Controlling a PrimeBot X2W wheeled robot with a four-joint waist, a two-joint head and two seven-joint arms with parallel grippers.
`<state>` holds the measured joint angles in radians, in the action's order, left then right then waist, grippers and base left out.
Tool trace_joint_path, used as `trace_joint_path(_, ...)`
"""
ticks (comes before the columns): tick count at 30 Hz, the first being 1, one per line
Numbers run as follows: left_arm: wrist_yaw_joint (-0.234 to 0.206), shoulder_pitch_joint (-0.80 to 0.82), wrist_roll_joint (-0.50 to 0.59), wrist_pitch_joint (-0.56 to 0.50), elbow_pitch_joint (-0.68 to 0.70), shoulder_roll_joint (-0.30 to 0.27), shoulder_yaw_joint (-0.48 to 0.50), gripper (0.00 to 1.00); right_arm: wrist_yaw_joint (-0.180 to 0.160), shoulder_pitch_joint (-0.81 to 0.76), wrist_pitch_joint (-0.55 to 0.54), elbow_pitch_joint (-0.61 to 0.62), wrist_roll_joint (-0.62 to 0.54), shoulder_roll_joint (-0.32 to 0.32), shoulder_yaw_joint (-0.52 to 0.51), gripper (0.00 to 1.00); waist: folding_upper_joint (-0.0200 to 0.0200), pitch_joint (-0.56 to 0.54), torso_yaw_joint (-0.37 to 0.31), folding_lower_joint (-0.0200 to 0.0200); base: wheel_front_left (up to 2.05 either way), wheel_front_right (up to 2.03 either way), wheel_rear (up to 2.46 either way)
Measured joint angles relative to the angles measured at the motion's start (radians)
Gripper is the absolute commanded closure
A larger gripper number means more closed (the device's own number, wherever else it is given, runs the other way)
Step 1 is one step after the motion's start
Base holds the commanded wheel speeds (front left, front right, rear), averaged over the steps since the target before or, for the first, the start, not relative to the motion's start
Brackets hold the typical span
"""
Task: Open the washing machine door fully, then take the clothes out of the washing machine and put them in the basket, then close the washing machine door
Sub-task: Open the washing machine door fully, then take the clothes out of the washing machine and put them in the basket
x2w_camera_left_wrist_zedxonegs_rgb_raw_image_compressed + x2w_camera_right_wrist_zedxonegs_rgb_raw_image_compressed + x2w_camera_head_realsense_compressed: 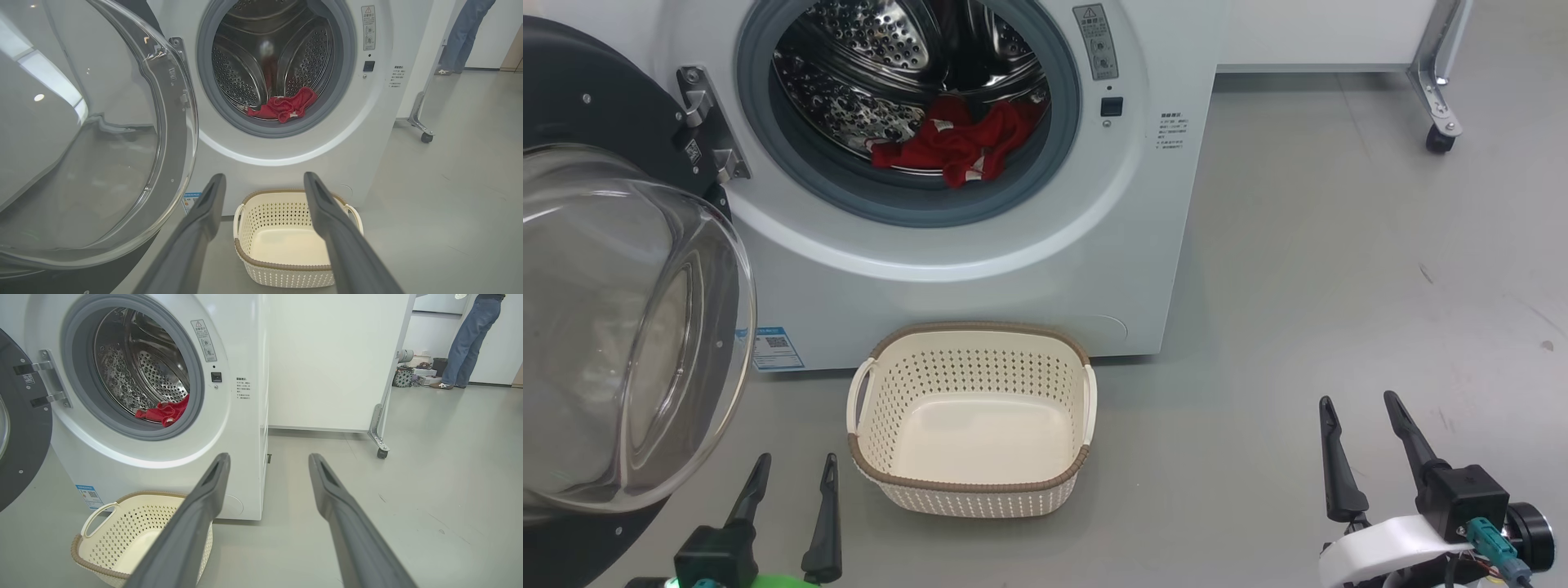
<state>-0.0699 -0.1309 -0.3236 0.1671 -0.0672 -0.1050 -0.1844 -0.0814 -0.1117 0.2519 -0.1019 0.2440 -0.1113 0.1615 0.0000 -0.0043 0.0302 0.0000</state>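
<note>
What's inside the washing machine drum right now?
The clothes, one red bundle, lie low at the front of the drum of the washing machine. Anything beneath the bundle is covered.

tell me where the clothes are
The clothes lie low in the washing machine, just behind its grey ring, upper middle of the head view, above the basket.

Clothes in drum — basket before
</note>
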Motion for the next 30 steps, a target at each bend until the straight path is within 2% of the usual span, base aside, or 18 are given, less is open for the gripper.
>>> trace_joint_path(30, 0.003, -0.013, -0.008, -0.009, 0.045, -0.001, -0.014, 0.00, -0.001, -0.002, 0.000, 0.014, 0.000, 0.006, -0.004, 0.00, 0.0000, 0.006, -0.007, 0.0000, 0.08, -0.08, 0.00)
